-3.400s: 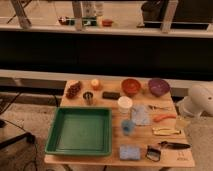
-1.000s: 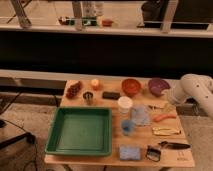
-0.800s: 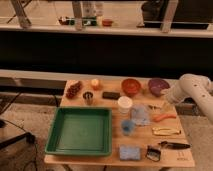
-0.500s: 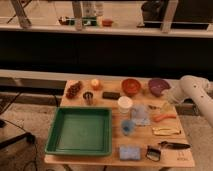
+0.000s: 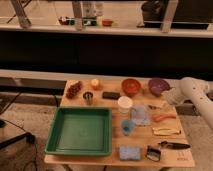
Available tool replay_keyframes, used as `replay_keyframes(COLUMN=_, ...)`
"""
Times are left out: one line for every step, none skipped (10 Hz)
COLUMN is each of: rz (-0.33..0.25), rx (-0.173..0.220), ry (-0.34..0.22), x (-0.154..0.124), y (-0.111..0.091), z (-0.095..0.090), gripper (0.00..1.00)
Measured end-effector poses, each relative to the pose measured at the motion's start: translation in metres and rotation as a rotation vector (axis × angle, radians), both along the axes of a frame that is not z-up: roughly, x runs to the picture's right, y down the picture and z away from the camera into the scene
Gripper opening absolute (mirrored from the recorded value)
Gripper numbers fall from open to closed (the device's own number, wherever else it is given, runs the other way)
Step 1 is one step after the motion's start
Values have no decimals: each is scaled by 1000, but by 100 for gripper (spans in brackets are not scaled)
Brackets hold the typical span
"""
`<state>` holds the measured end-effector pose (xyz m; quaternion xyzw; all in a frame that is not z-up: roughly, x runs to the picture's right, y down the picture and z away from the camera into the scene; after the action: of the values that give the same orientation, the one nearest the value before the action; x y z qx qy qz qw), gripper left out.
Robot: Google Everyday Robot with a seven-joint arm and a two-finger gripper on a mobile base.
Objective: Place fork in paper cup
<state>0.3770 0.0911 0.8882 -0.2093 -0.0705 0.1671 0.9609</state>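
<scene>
Where the white robot arm comes in from the right edge of the camera view, its pale gripper hangs over the right rear part of the light wooden table. It sits just in front of the round purple bowl, with its fingers spread apart. The thin silvery-grey metal fork lies flat on the tabletop just below and left of the gripper, between that bowl and the orange carrot-like piece. The plain white round paper cup stands upright to the fork's left, near it but apart, in front of the round orange-red bowl. A large green rectangular tray fills the table's left front.
</scene>
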Motion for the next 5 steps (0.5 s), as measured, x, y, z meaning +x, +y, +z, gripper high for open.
replay_keyframes(rz=0, rx=-4, ry=-1, x=-1, y=2, z=1, gripper=80)
replay_keyframes(rz=-1, rx=-8, ry=-2, x=-2, y=4, z=2, gripper=80)
replay_keyframes(rz=-2, rx=-14, ry=-4, x=-3, y=7, z=4, gripper=80)
replay_keyframes(rz=-1, rx=-19, ry=-5, x=-3, y=8, z=6, gripper=80)
replay_keyframes(rz=0, rx=-24, ry=-7, x=-4, y=9, z=6, gripper=80)
